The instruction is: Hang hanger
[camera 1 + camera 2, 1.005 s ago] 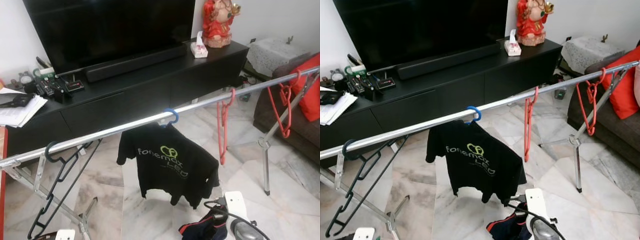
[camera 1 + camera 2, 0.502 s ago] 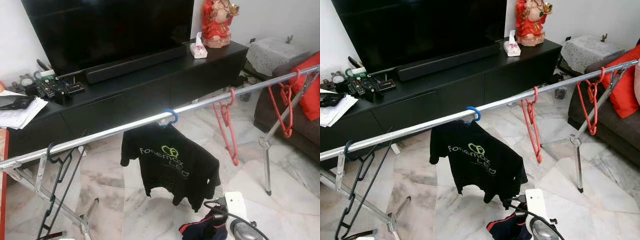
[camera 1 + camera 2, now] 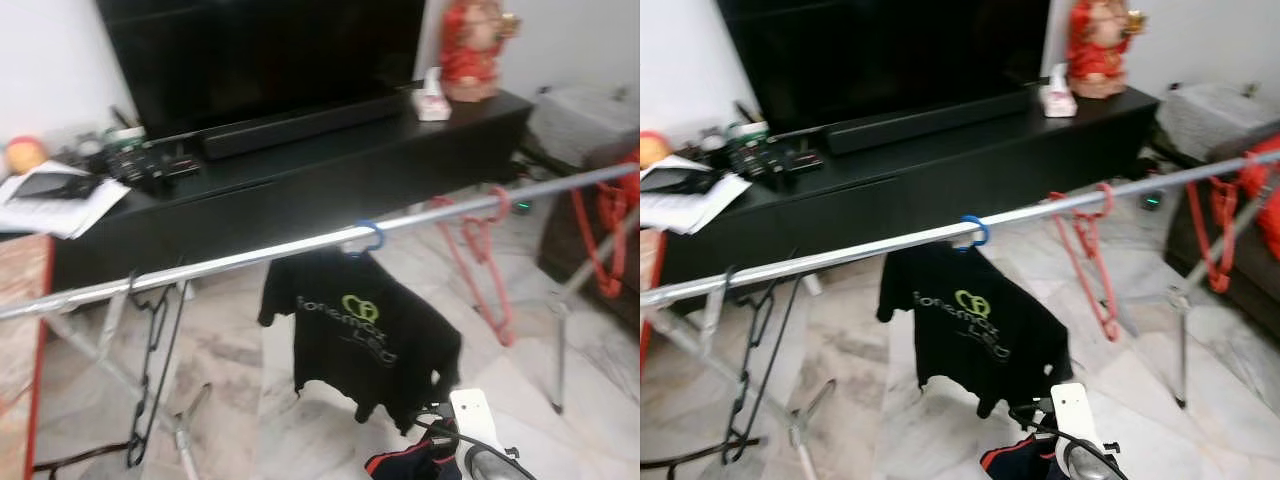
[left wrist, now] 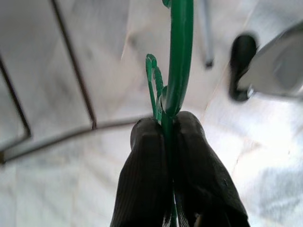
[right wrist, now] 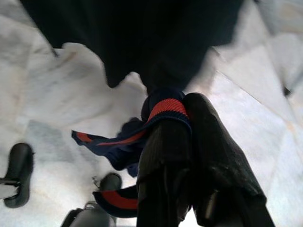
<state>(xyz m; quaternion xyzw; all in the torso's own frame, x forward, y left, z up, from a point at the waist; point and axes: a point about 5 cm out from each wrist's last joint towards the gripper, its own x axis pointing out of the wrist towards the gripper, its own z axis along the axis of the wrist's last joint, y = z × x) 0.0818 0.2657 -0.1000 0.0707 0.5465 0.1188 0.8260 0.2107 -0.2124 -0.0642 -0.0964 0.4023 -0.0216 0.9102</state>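
In the left wrist view my left gripper [image 4: 166, 126] is shut on the shaft of a green hanger [image 4: 182, 56], held over the marble floor. My right gripper [image 5: 182, 111] is shut on a dark blue garment with red stripes [image 5: 163, 109], low near the floor in front of me. In the head views that garment [image 3: 412, 464] bunches beside my right wrist [image 3: 470, 415]. A long silver rail [image 3: 250, 255] crosses the scene. On it hangs a black T-shirt [image 3: 360, 330] from a blue hook [image 3: 371, 238], a bare black hanger [image 3: 150, 340] to the left, and red hangers [image 3: 482, 255] to the right.
A low black TV cabinet [image 3: 320, 175] with a television, papers [image 3: 60, 195] and a red figurine [image 3: 475, 50] stands behind the rail. The rack's folding legs [image 3: 120, 370] and upright post [image 3: 558, 340] stand on the marble floor. More red hangers [image 3: 605, 230] hang beside a sofa at the far right.
The camera has swung to the left and the picture is now blurred. The black hanger has turned edge-on and the middle red hanger has swung on the rail.
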